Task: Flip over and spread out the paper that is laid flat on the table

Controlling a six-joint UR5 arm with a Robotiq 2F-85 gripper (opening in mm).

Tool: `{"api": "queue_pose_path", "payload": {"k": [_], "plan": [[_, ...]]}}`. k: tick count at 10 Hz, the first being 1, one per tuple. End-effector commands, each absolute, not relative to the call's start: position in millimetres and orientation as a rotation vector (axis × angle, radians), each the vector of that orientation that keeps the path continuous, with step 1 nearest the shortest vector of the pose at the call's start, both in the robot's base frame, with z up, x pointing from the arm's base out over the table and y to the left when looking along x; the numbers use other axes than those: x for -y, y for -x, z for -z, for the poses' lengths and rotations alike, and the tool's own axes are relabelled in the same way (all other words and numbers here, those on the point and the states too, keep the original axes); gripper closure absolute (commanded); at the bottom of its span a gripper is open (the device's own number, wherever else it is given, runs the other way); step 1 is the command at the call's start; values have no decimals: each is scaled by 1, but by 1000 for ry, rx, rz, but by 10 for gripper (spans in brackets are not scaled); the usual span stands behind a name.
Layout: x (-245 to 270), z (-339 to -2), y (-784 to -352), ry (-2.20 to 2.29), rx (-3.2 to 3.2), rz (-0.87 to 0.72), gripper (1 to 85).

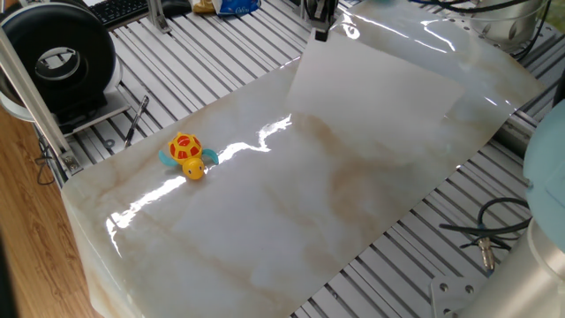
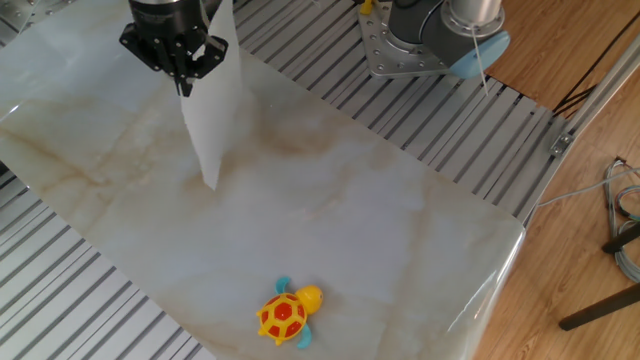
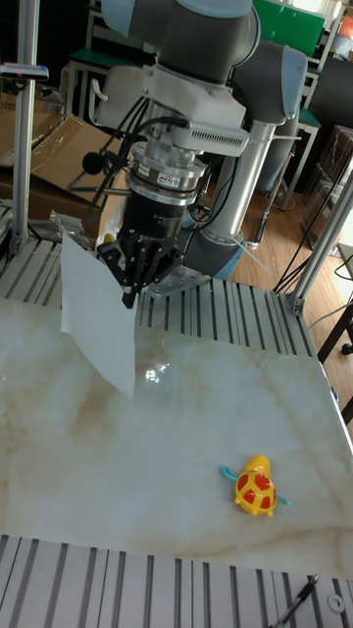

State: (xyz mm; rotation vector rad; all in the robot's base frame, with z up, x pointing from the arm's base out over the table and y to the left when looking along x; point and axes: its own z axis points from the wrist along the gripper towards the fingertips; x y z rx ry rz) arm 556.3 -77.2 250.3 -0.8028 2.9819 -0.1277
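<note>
Gripper (image 3: 128,297) pinched closed on the paper (image 3: 96,312), holding it by an upper corner. Sheet hangs off the table (image 2: 400,230), lowest corner near the slab. Toy turtle (image 2: 285,313) sits well apart.

No text, label, brand, number or sign can be read in any view; a ring of small print circles the robot's wrist flange (image 3: 169,180), too fine to make out.
</note>
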Motion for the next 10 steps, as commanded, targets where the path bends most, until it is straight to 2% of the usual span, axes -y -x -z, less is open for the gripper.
{"api": "queue_pose_path", "payload": {"k": [1, 4, 5, 6, 10], "plan": [[85, -244, -579, 875, -2912, 204, 847], [84, -246, -582, 928, -2894, 209, 847], [76, -246, -577, 885, -2912, 154, 847], [51, -245, -568, 760, -2954, -7, 847], [47, -241, -585, 724, -2940, 40, 847]]}}
